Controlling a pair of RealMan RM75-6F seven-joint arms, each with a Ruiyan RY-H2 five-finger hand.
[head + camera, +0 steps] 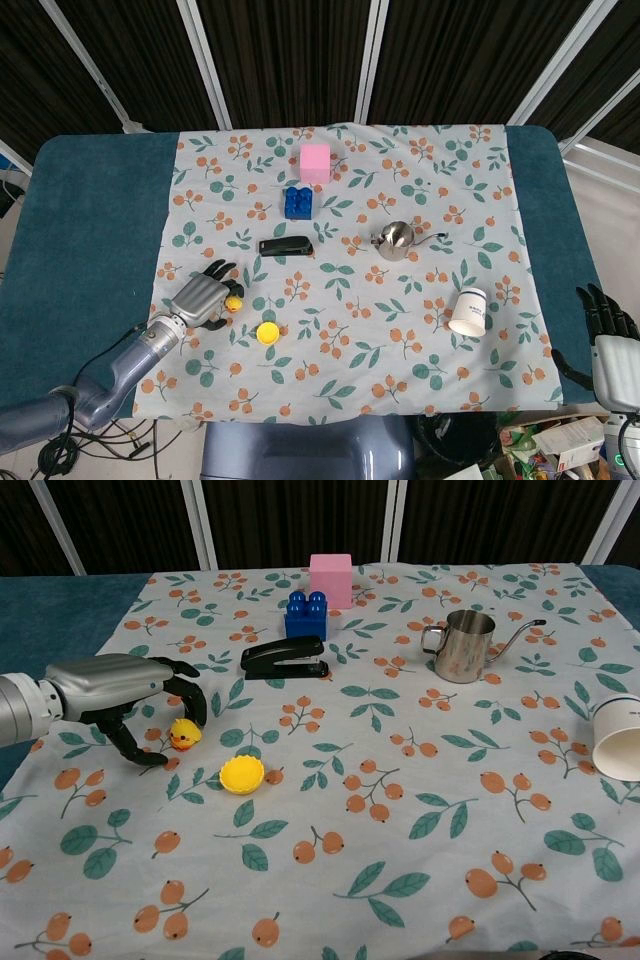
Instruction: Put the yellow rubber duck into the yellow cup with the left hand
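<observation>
**Count of things on the table**

One yellow rubber duck. One yellow cup. One black stapler. One blue building brick. One pink cube. One steel pitcher with a long spout. One white paper cup lying on its side. One floral cloth spread under all of them. Two robot hands: the left hand and the right hand.
</observation>
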